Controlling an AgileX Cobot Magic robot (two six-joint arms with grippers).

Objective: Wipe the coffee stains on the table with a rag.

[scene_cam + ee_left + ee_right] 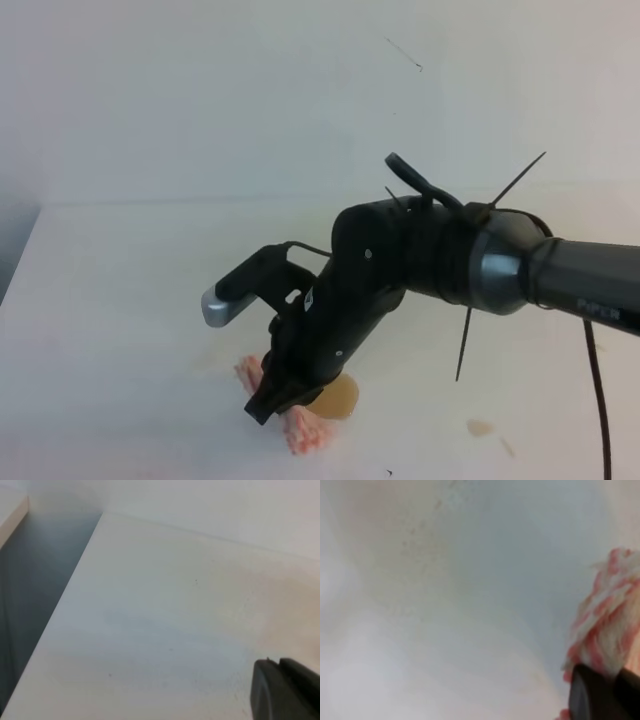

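Note:
My right gripper [272, 402] reaches in from the right and points down at the white table [120, 300] near its front edge. It is shut on the rag [300, 432], a pink-and-white striped cloth whose ends stick out on both sides of the fingers. A tan, glossy coffee stain [338, 398] lies directly to the right of the rag and touches it, partly hidden by the arm. The right wrist view shows the rag [610, 625] bunched above a dark fingertip [600, 695]. Only a dark finger [280, 690] of my left gripper shows, above bare table [150, 605].
A small tan smudge [480, 428] lies on the table to the right of the stain. The table's left edge [65, 605] drops to a grey floor. A pale wall [200, 90] stands behind the table. A black cable [598, 400] hangs under the right arm.

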